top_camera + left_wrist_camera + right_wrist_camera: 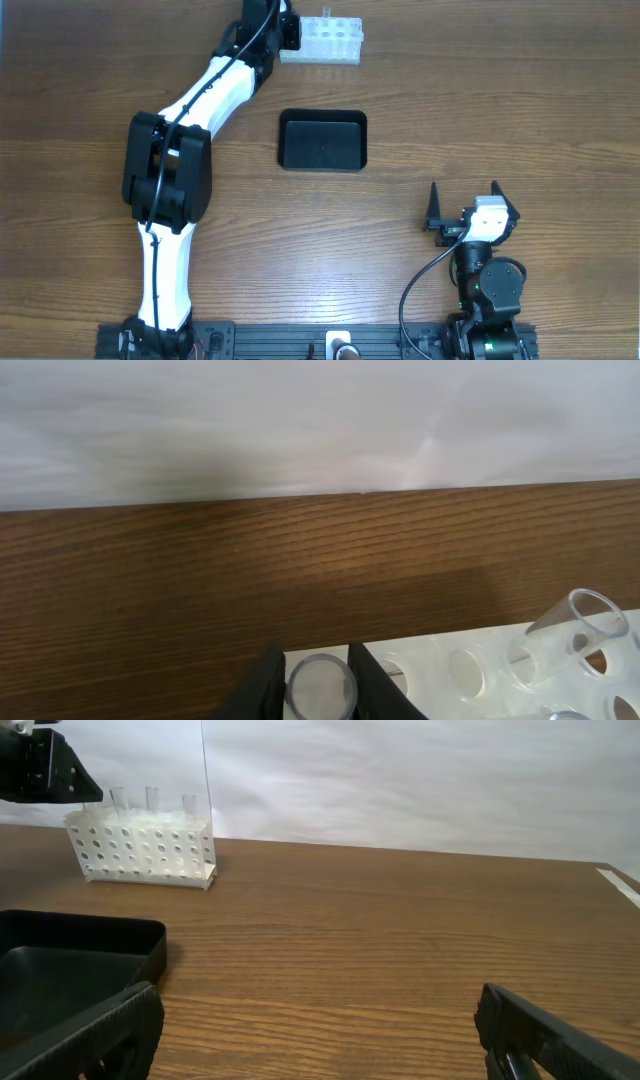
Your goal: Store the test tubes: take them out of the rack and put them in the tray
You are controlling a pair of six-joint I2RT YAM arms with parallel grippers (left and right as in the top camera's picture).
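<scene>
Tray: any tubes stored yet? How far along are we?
Done: nothing, the tray holds no tubes. In hand: the left hand is closed on one tube at the rack. Left: that tube plus the other tubes standing in the rack. The right hand sits open near its base.

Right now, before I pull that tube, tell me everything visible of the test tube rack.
The rack is a white, translucent-looking plastic block: rows of small round holes in its side, larger wells on top. It stands upright at the far side of the table, beyond the black tray and apart from it. A few clear tubes stand in it. The left gripper sits at one end, gripping one tube.
</scene>
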